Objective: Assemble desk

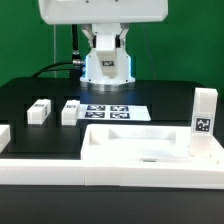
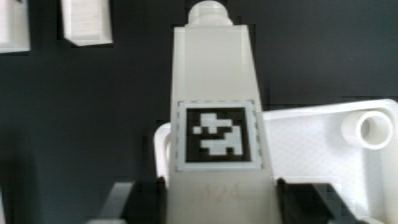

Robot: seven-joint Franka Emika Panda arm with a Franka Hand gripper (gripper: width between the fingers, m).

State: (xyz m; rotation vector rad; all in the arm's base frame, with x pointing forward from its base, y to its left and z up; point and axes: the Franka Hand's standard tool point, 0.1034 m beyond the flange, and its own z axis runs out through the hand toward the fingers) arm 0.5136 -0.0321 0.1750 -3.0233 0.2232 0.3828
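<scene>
A plain green backdrop [image 1: 25, 40] stands behind a matte black table [image 1: 45, 90], evenly lit.

You have a table [image 1: 30, 95] with a black, matt top that throws back almost no light. Low in the exterior view, the panel [image 1: 120, 150] is smooth white plastic with a soft sheen along its rim. The upright leg [image 1: 205, 105] at that view's right is the same plastic. Its tag [image 1: 203, 124] looks like flat print, black on white. The marker board [image 1: 113, 111] is thin and matt. The arm [image 1: 107, 60] has a glossy white shell. In the wrist view, the near leg [image 2: 214, 80] looks smooth and faintly satin.
</scene>
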